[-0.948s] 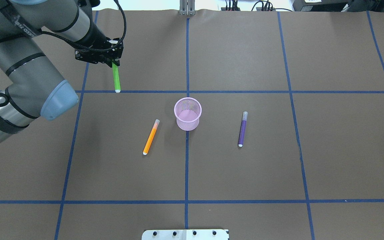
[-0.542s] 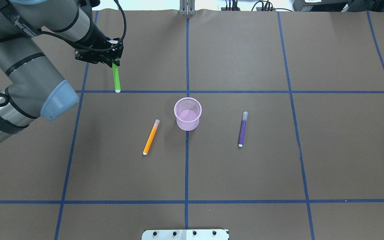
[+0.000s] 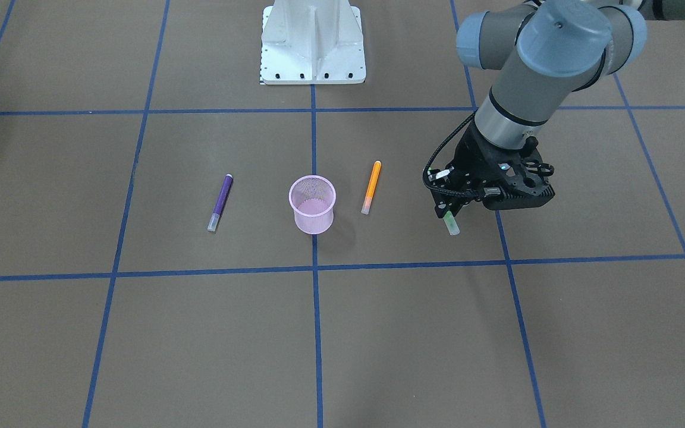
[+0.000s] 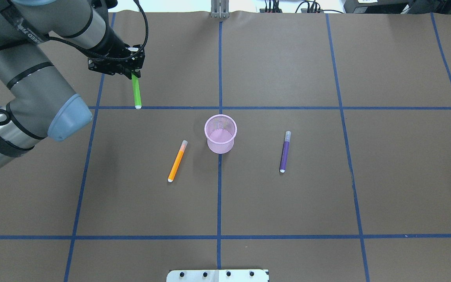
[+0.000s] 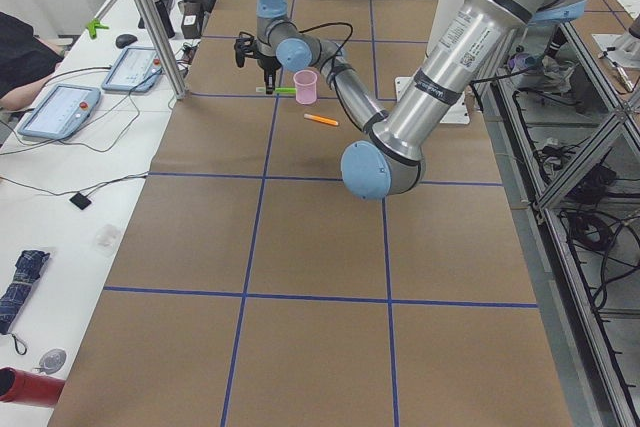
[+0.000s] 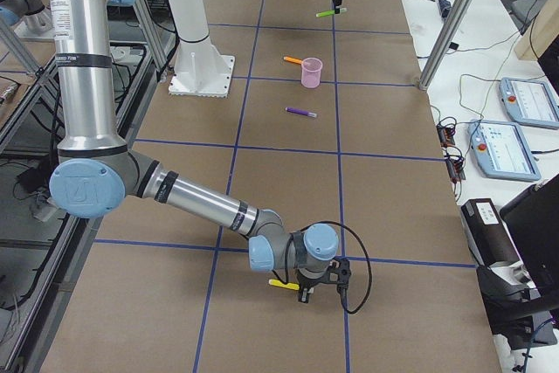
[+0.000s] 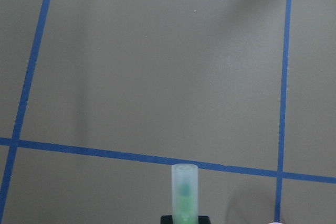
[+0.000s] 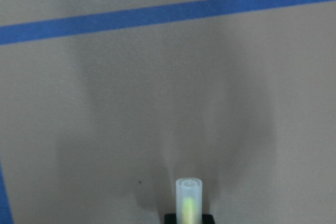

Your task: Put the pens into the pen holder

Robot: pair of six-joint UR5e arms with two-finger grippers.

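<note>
- left gripper (image 4: 133, 72): far square just left of the centre line of the brown paper table cover (image 4: 288, 78), pointing down, fingers clamped on the green pen (image 4: 136, 92)
- green pen: held near its cap end. Body runs toward the robot, and its white end plug sits over a blue tape line (image 4: 170, 107). The left wrist view shows the pale cap poking out past the fingers. It is off the table.
- orange pen (image 4: 177, 161): flat on the table, just left of the pen holder (image 4: 220, 147) and not touching it. It is slightly slanted, with the pale cap at the end away from the robot.
- pen holder: pink mesh cup, upright, on the centre tape line, between the orange and purple pens
- purple pen (image 4: 284, 154): flat on the table to the right of the holder and apart from it, nearly parallel to the orange one, cap at the far end
- right gripper (image 6: 304, 293): well off to the robot's right and low over the table, outside the overhead view. It is closed on the yellow pen (image 6: 281, 284). The right wrist view shows the pale cap sticking out of a black tip at the frame's bottom.
- yellow pen: at the right gripper, far from the holder. Cannot tell if it is lifted.
</note>
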